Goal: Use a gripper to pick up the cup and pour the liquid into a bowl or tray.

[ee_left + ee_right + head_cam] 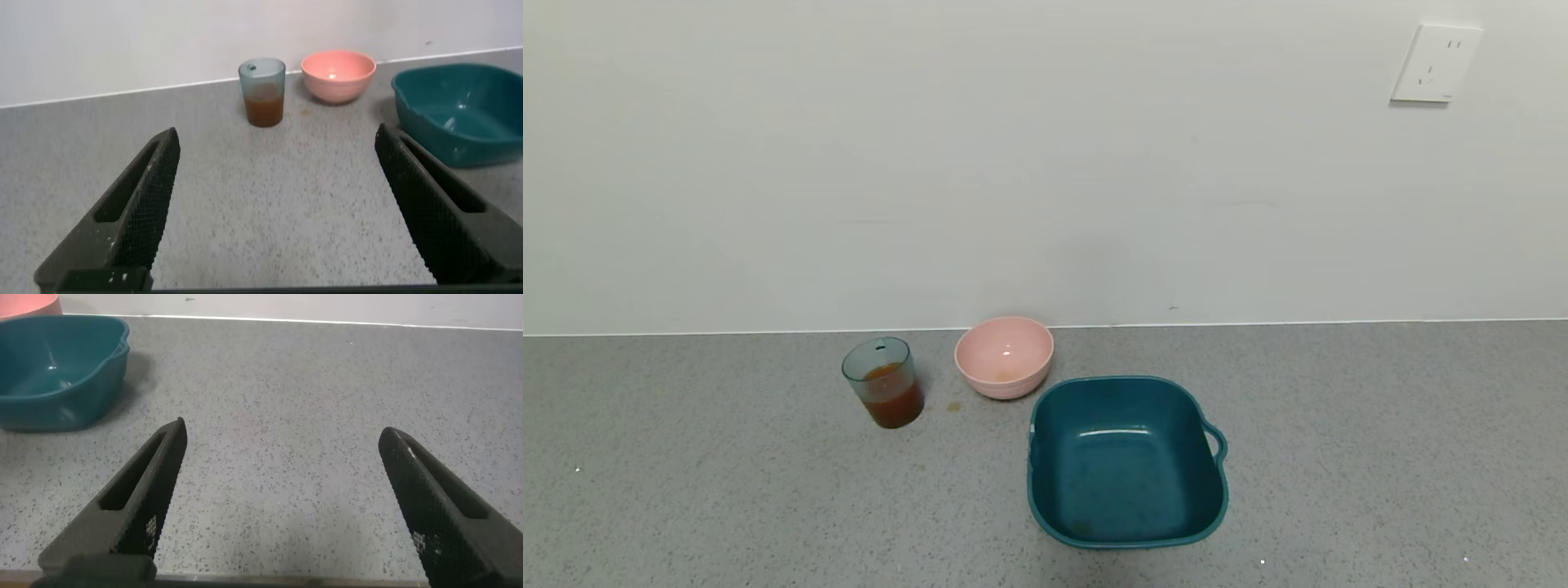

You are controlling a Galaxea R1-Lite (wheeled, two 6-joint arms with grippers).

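The cup (883,381), a translucent blue-grey tumbler, stands upright on the grey counter, about half full of reddish-brown liquid (892,400). The dark teal basin (1125,460) sits empty to its right, nearer the front. In the left wrist view the cup (262,91) stands well beyond my left gripper (278,135), which is open and empty, with the basin (458,110) off to one side. My right gripper (282,429) is open and empty over bare counter, and the basin (59,369) shows at its side. Neither gripper shows in the head view.
A round pink bowl (1004,356) stands between the cup and the basin, near the back wall. A small brown spot (953,406) lies on the counter beside it. A wall socket (1435,64) is high on the right.
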